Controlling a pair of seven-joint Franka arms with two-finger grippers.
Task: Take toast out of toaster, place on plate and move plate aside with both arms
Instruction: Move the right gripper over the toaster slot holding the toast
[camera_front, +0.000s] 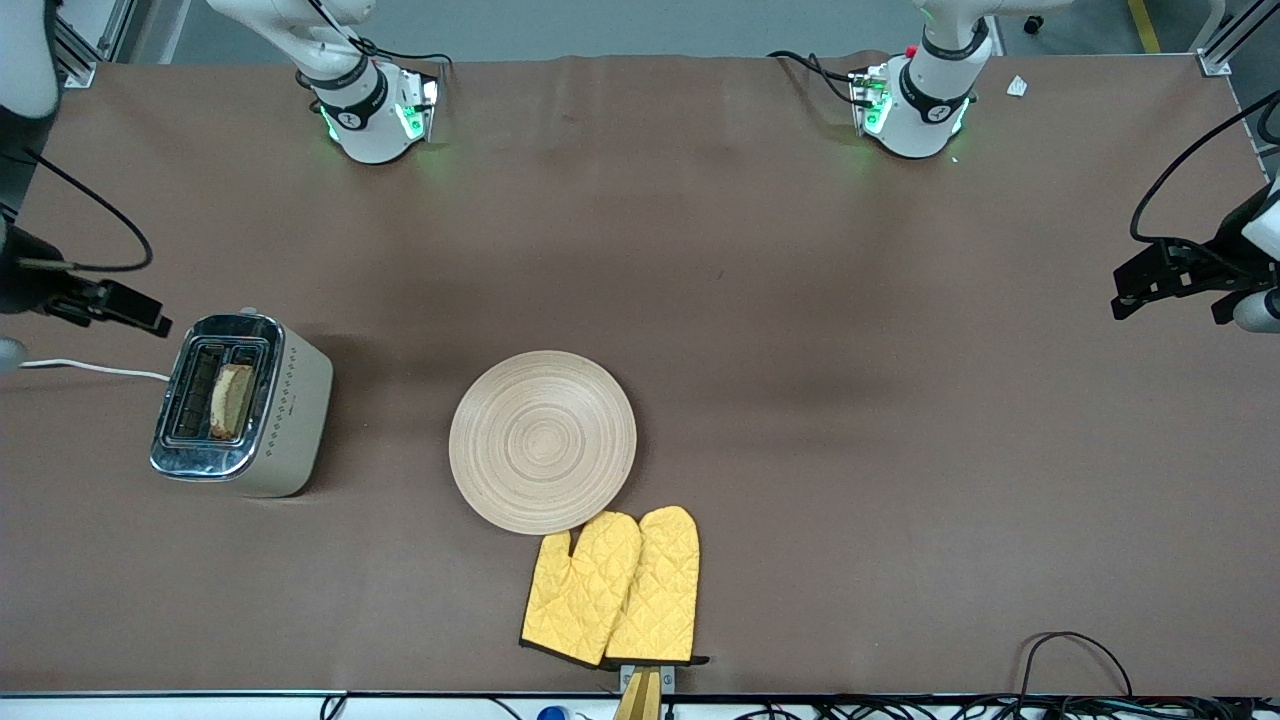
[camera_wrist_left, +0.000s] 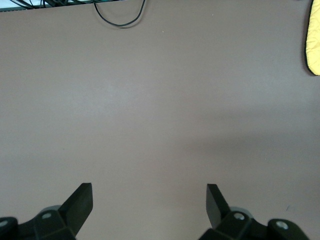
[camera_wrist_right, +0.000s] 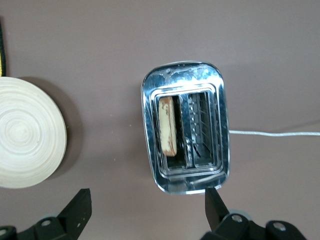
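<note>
The toast (camera_front: 231, 402) stands on edge in one slot of a chrome and beige toaster (camera_front: 245, 405) toward the right arm's end of the table. The toast (camera_wrist_right: 167, 132) and toaster (camera_wrist_right: 186, 135) also show in the right wrist view. The round pale wooden plate (camera_front: 542, 440) lies empty mid-table; it also shows in the right wrist view (camera_wrist_right: 25, 132). My right gripper (camera_front: 110, 300) is open and empty, up over the table at the toaster's edge (camera_wrist_right: 147, 197). My left gripper (camera_front: 1150, 280) is open and empty over bare table at the left arm's end (camera_wrist_left: 149, 192).
Two yellow oven mitts (camera_front: 615, 590) lie just nearer the front camera than the plate, touching its rim; an edge of one shows in the left wrist view (camera_wrist_left: 314, 40). The toaster's white cord (camera_front: 90, 368) runs off the table. A black cable (camera_front: 1075, 650) loops at the front edge.
</note>
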